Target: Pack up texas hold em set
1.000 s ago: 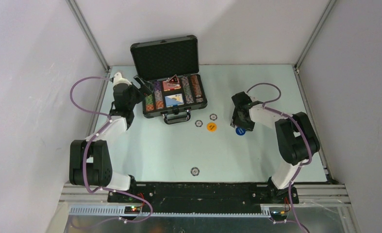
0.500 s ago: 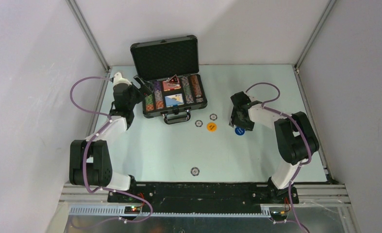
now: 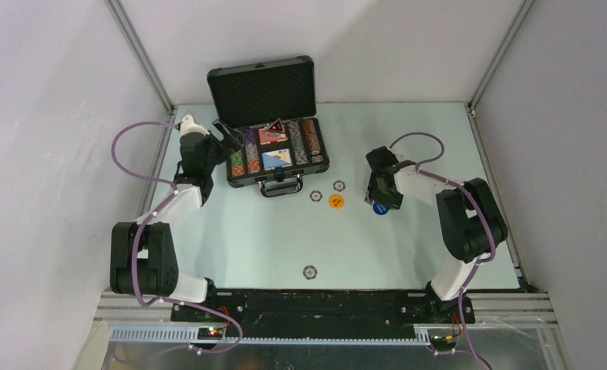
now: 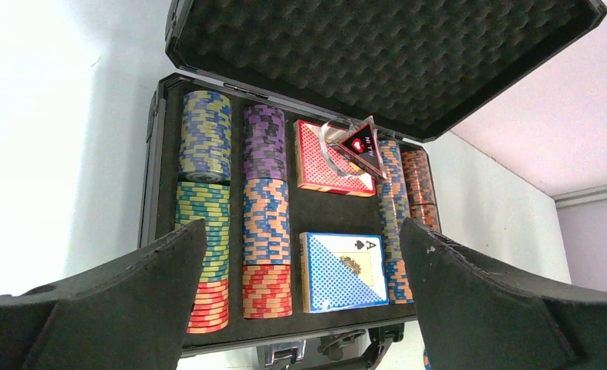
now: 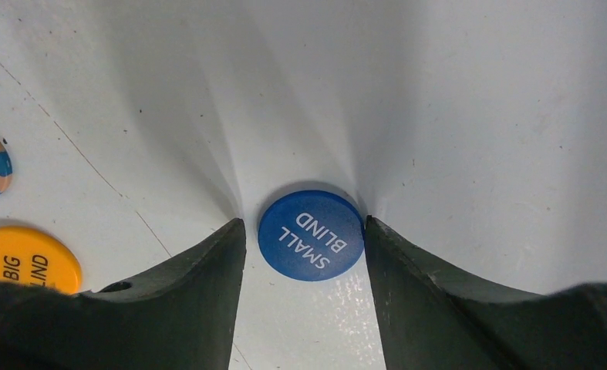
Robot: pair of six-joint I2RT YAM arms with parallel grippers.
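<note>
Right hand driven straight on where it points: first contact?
Likely the table: the open right hand straddles the flat blue SMALL BLIND button, so its fingertips land either side. Height is unclear.

case lid foam (image 4: 377, 54) matt black, egg-crate dimpled; blue button (image 5: 311, 235) smooth plastic, slight sheen; surface (image 5: 477, 116) finely scratched, faintly glossy.

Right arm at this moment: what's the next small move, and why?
Probably close the right gripper on the blue SMALL BLIND button. Its open fingers straddle the button, one on each side, and the button lies flat on the table, outside the open case.
</note>
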